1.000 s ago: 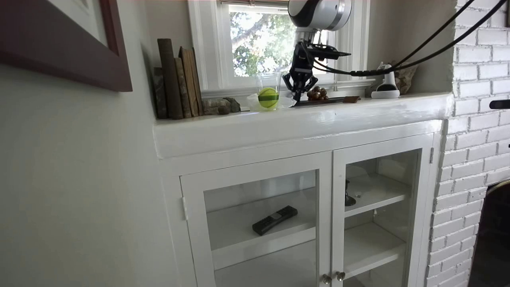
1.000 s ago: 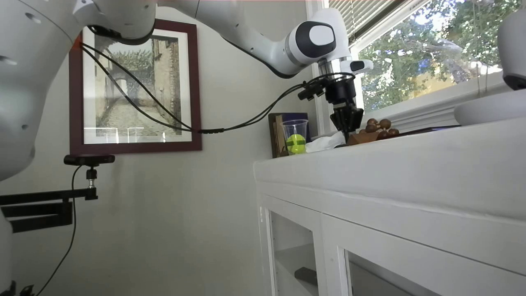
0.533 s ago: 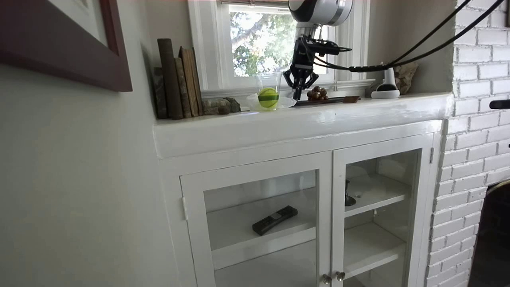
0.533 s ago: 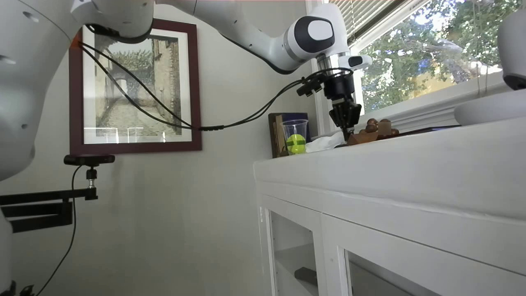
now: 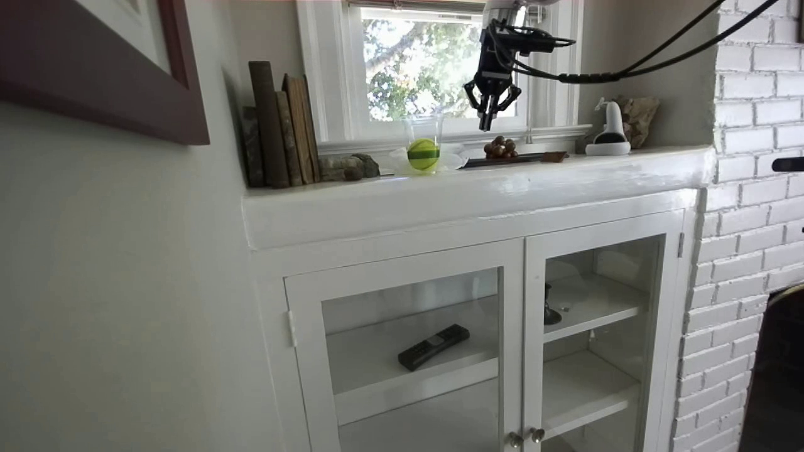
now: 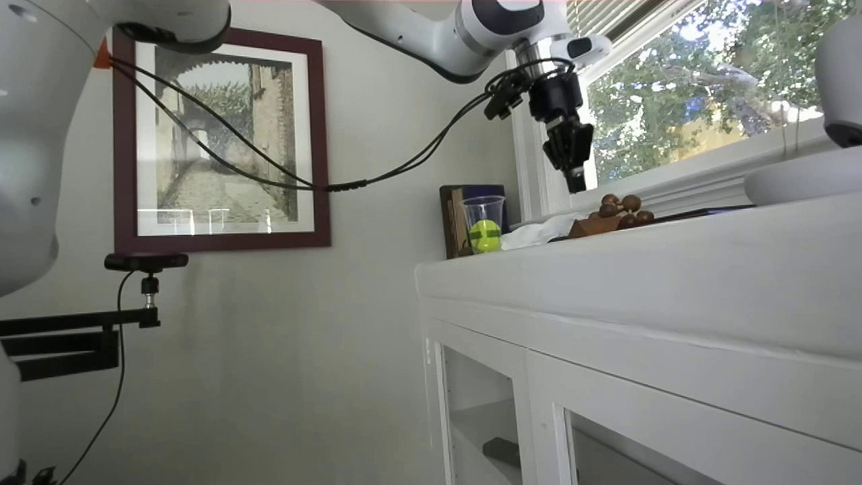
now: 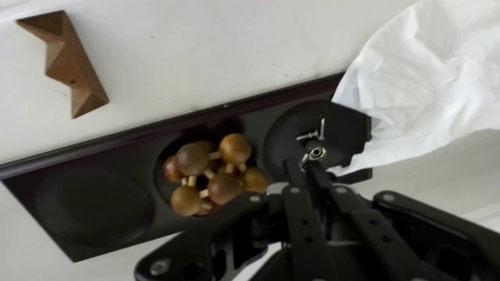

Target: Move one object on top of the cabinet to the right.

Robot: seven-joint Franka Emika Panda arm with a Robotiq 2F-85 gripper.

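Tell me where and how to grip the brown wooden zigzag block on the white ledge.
Grip the brown wooden zigzag block across its width at a notch, probably coming straight down: in the wrist view one long edge is straight, the other notched, and it lies apart from the long dark tray, so both edges should be reachable.

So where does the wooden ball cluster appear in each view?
In an exterior view: ball cluster, upper half, right of centre.
In an exterior view: ball cluster, right of centre, above mid-height.
Wrist view: ball cluster, just left of centre.
Shared landmark: brown faceted block.
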